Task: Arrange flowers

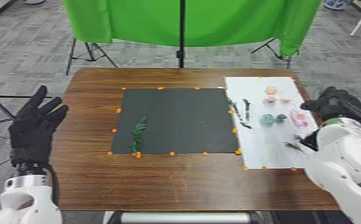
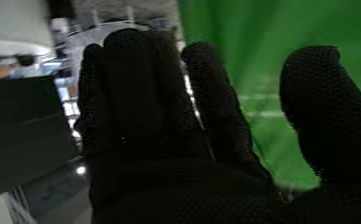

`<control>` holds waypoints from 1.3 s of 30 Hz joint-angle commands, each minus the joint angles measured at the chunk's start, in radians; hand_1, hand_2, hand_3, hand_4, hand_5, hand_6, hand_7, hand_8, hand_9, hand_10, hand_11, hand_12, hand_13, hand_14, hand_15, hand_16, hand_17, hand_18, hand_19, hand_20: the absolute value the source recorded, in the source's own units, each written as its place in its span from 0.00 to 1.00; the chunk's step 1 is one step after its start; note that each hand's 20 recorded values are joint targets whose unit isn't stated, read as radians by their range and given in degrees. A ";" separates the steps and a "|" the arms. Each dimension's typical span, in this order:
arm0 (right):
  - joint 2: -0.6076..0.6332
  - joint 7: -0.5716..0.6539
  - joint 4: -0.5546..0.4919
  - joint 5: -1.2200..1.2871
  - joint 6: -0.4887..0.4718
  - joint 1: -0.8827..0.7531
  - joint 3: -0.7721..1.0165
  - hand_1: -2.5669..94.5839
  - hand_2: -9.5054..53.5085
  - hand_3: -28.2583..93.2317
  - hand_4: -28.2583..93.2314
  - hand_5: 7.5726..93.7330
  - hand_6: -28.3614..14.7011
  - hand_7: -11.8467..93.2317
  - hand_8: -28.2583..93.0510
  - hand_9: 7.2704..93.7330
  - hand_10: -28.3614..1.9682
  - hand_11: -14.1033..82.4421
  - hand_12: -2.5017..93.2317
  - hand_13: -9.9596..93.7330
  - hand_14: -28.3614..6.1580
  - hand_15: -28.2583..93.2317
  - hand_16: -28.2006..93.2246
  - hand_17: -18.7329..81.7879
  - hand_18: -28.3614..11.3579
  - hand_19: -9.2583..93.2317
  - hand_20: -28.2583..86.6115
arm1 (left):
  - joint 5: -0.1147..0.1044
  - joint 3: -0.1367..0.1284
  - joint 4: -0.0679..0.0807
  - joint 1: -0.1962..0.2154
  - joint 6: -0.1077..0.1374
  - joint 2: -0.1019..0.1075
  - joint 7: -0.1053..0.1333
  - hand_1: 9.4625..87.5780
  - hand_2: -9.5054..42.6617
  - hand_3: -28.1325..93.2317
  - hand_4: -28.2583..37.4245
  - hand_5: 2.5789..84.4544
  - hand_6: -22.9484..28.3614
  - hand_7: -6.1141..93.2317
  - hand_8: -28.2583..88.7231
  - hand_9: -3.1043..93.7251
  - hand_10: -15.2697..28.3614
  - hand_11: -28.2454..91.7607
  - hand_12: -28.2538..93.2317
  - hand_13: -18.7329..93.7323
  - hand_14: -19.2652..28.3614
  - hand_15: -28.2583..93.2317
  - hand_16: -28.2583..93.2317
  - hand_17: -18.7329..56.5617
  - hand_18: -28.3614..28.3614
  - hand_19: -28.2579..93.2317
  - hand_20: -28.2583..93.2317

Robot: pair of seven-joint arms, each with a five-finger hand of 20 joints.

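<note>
Left of my right hand [image 1: 330, 101], fingers straight and thumb spread (black glove), pink and teal flowers [image 1: 267, 120] lie on white paper [image 1: 263, 152].

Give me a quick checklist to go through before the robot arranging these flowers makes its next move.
1. Green sprig lying on the dark mat: ok.
2. Pink and teal blooms laid out on the white sheet: ok.
3. A bloom placed beside the sprig: not ok, they lie on the sheet.
4. Right hand open, fingers straight: ok.
5. Left hand away from the mat: ok, it is at the table's left side.
6. Right hand not touching the sheet: ok.
</note>
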 commanded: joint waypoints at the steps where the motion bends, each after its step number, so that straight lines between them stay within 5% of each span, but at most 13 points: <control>1: 0.015 0.020 0.044 -0.016 -0.047 -0.098 -0.004 0.33 0.12 0.86 0.04 0.60 0.48 0.27 0.13 0.61 0.19 0.50 0.20 0.61 0.23 0.79 0.31 0.45 0.00 0.92 0.21 | 0.002 0.006 0.006 0.005 -0.008 -0.012 -0.008 0.11 0.33 0.90 0.00 0.38 0.57 0.13 0.17 0.36 0.77 0.42 0.32 0.34 0.95 0.67 0.15 0.11 0.97 0.65 0.26; 13: 0.011 0.017 0.098 -0.050 -0.137 -0.093 -0.060 0.36 0.08 0.86 0.05 0.61 0.51 0.27 0.13 0.63 0.25 0.49 0.19 0.64 0.27 0.78 0.31 0.44 0.00 0.90 0.21 | -0.004 0.008 0.008 -0.007 -0.011 -0.014 0.001 0.11 0.33 0.90 0.00 0.38 0.57 0.13 0.17 0.36 0.77 0.42 0.32 0.34 0.94 0.67 0.15 0.11 0.97 0.65 0.26; 23: 0.008 -0.021 0.152 -0.178 -0.239 -0.026 -0.189 0.45 0.02 0.85 0.03 0.72 0.56 0.31 0.17 0.72 0.38 0.53 0.21 0.71 0.37 0.78 0.33 0.48 0.07 0.93 0.25 | -0.003 0.003 0.006 -0.003 -0.004 -0.018 -0.002 0.12 0.32 0.90 0.00 0.38 0.57 0.13 0.17 0.36 0.77 0.42 0.32 0.34 0.94 0.67 0.15 0.11 0.97 0.65 0.26; 29: 0.014 -0.028 0.167 -0.224 -0.181 -0.012 -0.208 0.58 0.01 0.80 0.00 0.85 0.61 0.38 0.25 0.86 0.54 0.56 0.30 0.83 0.56 0.79 0.38 0.58 0.16 1.00 0.30 | -0.003 0.003 0.006 -0.012 -0.005 -0.020 -0.005 0.12 0.32 0.90 0.00 0.38 0.57 0.13 0.17 0.36 0.77 0.42 0.32 0.34 0.94 0.67 0.15 0.11 0.97 0.65 0.26; 39: 0.004 -0.052 -0.010 -0.234 -0.082 0.027 -0.186 0.59 0.00 0.81 0.00 0.89 0.61 0.36 0.27 0.91 0.56 0.59 0.29 0.86 0.58 0.80 0.40 0.61 0.16 1.00 0.39 | -0.012 -0.019 -0.011 0.021 0.015 -0.012 0.010 0.12 0.32 0.90 0.00 0.38 0.57 0.13 0.17 0.36 0.77 0.42 0.32 0.34 0.94 0.67 0.15 0.11 0.97 0.65 0.26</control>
